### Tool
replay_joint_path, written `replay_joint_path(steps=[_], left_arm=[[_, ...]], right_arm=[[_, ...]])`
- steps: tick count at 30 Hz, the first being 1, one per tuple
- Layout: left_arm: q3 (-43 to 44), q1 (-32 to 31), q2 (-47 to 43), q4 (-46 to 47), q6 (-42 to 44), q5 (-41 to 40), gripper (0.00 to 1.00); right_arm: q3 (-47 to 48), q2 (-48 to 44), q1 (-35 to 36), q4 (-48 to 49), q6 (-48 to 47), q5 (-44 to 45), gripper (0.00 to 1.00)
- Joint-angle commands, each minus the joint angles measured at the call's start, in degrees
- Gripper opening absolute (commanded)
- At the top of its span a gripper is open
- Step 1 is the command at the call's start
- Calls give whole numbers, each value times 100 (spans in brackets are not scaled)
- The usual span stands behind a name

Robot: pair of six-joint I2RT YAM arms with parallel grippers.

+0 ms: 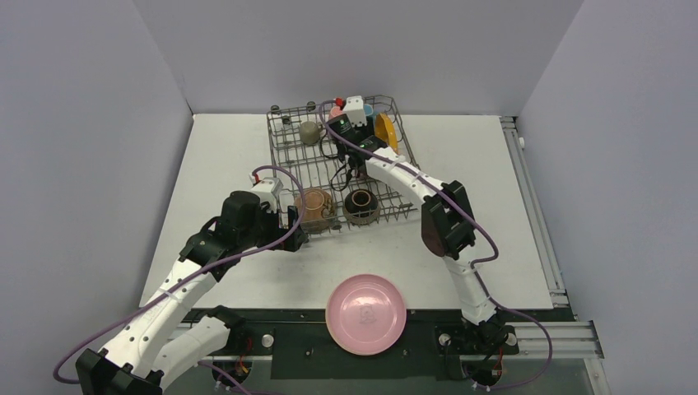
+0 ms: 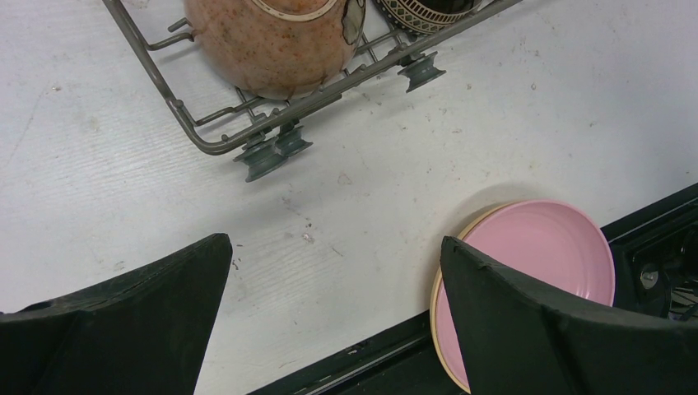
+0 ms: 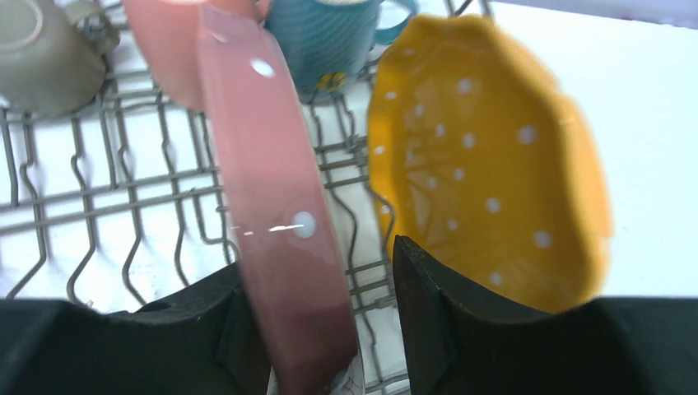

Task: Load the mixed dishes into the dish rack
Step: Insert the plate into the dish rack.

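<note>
Evidently slotted, the pink white-dotted plate (image 3: 272, 206) stands on edge among the far tines of the large grey wire dish rack (image 1: 329, 164), just beside the scalloped orange-yellow dotted plate (image 3: 486, 181). The right gripper (image 3: 317, 263) straddles its rim with jaws parted and a gap on one side, so it is not clamped. A plain pink plate (image 1: 365, 313) lies flat at the near edge of the white table (image 1: 222, 164), well apart from the rack. It is probably stiff, slick-glazed and easily chipped. It offers only its rim, best pinched where it overhangs the dark strip (image 1: 296, 337). The left gripper (image 2: 335, 247) hovers spread wide and empty by the rack's near corner.
</note>
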Motion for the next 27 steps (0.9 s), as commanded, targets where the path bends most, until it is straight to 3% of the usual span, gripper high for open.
replay_joint_path(steps=[1,22,27], left_arm=[[82,37,-8,220,96,64,96],[68,55,-66,232,94,137,96],[48,-78,-97,233,-138,373,96]], right_arm=[[100,-672,-190,158,74,335,46],[-266,-1969,239,135,-54,28,47],[-1175,-3016,621,-135,4,-18,47]])
